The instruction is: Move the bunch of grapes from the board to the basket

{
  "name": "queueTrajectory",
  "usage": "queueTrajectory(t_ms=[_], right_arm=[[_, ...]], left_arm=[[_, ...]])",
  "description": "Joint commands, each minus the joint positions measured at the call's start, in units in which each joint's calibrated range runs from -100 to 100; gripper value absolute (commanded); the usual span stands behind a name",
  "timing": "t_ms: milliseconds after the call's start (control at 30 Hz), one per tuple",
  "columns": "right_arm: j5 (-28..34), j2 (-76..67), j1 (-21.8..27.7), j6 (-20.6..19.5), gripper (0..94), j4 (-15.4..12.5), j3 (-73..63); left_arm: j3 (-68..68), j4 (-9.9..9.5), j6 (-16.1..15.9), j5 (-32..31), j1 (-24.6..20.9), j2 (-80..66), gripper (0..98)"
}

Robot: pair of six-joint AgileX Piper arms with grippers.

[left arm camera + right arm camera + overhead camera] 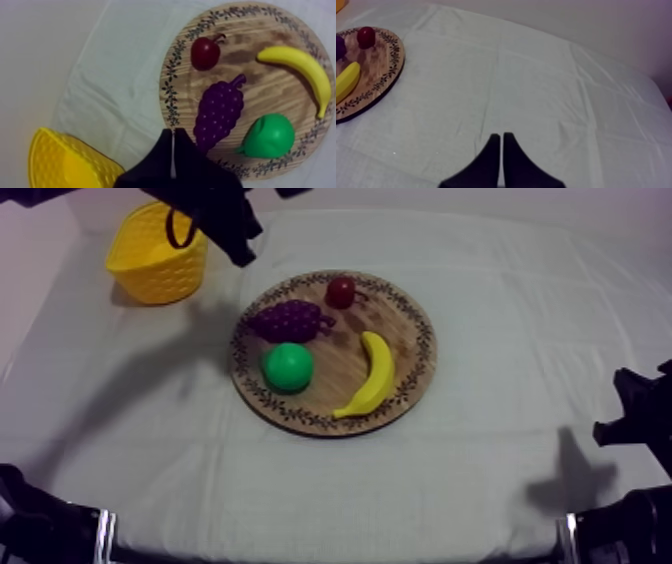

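As they lie flat, grapes (290,320) look purple — knobbly.

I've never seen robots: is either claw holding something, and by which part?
Nothing is held. Left gripper and right gripper are shut, empty; the bunch of grapes lies on the wooden board.

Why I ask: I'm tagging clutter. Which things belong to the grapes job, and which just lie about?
Job: bunch of grapes, wooden board, yellow basket, left gripper.
Lying about: banana, pear, small red fruit, right gripper.
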Motion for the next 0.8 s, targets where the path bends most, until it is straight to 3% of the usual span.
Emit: queueTrajectory(t_ms=[0, 200, 533, 633, 767], right_arm=[[0.0, 0.0, 0.0, 0.0, 0.5, 0.0, 0.0], [0.0, 0.0, 0.0, 0.0, 0.5, 0.0, 0.0], [0.0, 0.0, 0.0, 0.0, 0.5, 0.0, 0.0], [0.0, 0.0, 0.0, 0.0, 0.5, 0.0, 0.0], [0.0, 0.0, 0.0, 0.0, 0.5, 0.0, 0.0]], left_arm=[[0.1, -0.6, -4.1, 0.5, 0.4, -0.1, 0.0], [0.0, -2.37, -6.0, 2.5, 1.4, -0.1, 0.0], [1.4, -3.18, -6.1, 1.1, 2.5, 0.5, 2.6], [2.7, -3.17, -6.1, 0.4, 2.4, 0.7, 14.8], [4.2, -3.19, -5.4, 0.0, 1.9, 1.0, 45.8]])
